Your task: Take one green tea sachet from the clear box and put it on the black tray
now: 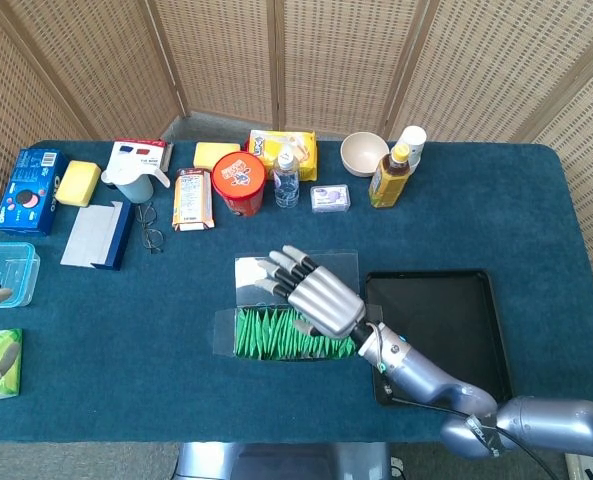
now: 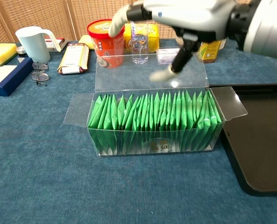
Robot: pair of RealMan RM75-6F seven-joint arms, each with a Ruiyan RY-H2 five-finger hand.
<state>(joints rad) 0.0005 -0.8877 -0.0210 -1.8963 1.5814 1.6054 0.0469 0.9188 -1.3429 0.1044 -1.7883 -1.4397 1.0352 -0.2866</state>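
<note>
Head view puts my right robot hand (image 1: pixel 321 300), fingers spread and holding nothing, directly over the sachets (image 1: pixel 294 333) rowed left-to-right in the clear box (image 2: pixel 152 140), black tray (image 1: pixel 446 320) just right.

Clear plastic box (image 2: pixel 152 140); matt black tray (image 1: pixel 446 320).

Clear box (image 2: pixel 152 140) stands open on the desk (image 1: pixel 536 220) — upright lid (image 2: pixel 150 70) walls off the far side, side flaps splay outward. Right hand (image 1: pixel 316 298) hovers over the sachets (image 2: pixel 152 116), fingers (image 2: pixel 162 74) spread, occupying that approach. Black tray (image 1: pixel 446 320) lies just beside the box's right end, its surface bare. Bottles (image 1: pixel 288 178) and red tub (image 1: pixel 238 182) line the far edge, well apart — bare desk between them and the box.
</note>
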